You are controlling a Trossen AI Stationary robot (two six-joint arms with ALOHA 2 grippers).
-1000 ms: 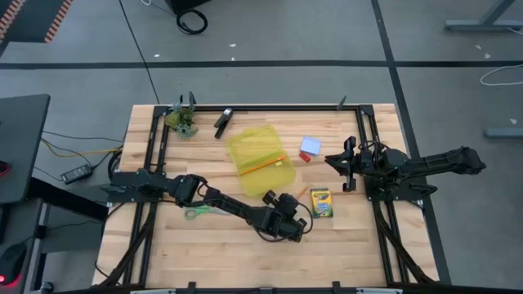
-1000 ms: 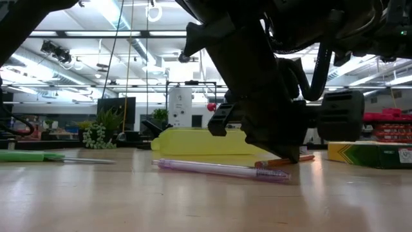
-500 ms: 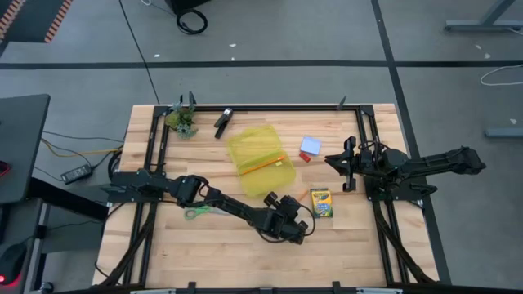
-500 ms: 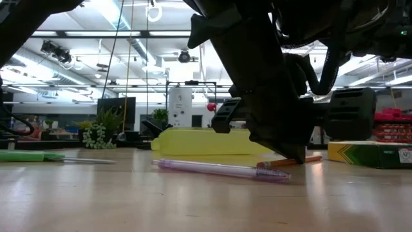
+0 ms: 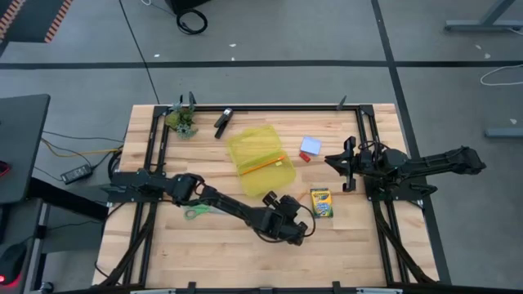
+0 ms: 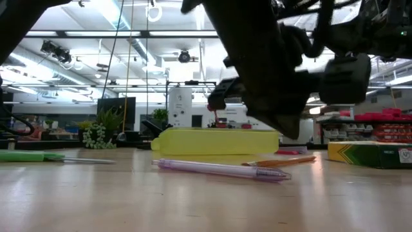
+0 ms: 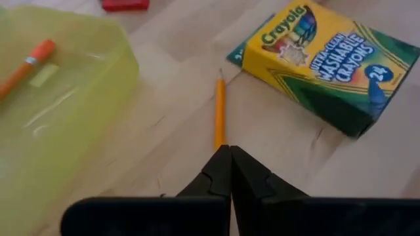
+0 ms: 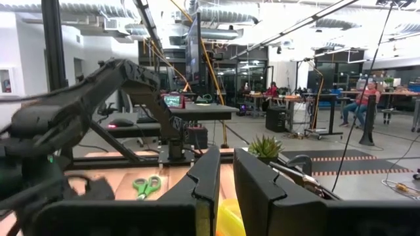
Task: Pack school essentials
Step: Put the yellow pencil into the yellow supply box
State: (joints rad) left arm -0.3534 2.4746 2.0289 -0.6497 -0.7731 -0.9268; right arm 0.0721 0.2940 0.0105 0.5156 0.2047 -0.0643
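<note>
My left gripper [image 7: 230, 157] is shut and hangs a little above the table near its middle [image 5: 288, 219], over the near end of an orange pencil [image 7: 220, 111] that lies flat. In the low view its tips [image 6: 288, 132] are clear of that pencil [image 6: 280, 161]. A purple pen [image 6: 219, 169] lies beside it. The green-yellow crayon box [image 5: 321, 202] rests flat to the right. A second orange pencil [image 5: 263, 163] lies in the open yellow case [image 5: 260, 159]. Green scissors [image 5: 196, 213], a pale blue notepad [image 5: 310, 145] and a red eraser [image 5: 304, 157] lie on the table. My right gripper [image 8: 226, 177] waits at the right, a narrow slit open.
A small green plant clump [image 5: 181, 121] and a black clip [image 5: 222, 121] sit near the far edge. A black frame [image 5: 245, 108] runs round the table top. Bare wood lies along the near edge [image 5: 245, 261]. People sit in the room behind [image 8: 357, 98].
My left gripper has risen from the table, still shut; its tips were down on the orange pencil and now hang clear above it. The pencil has stayed flat on the table beside the purple pen.
</note>
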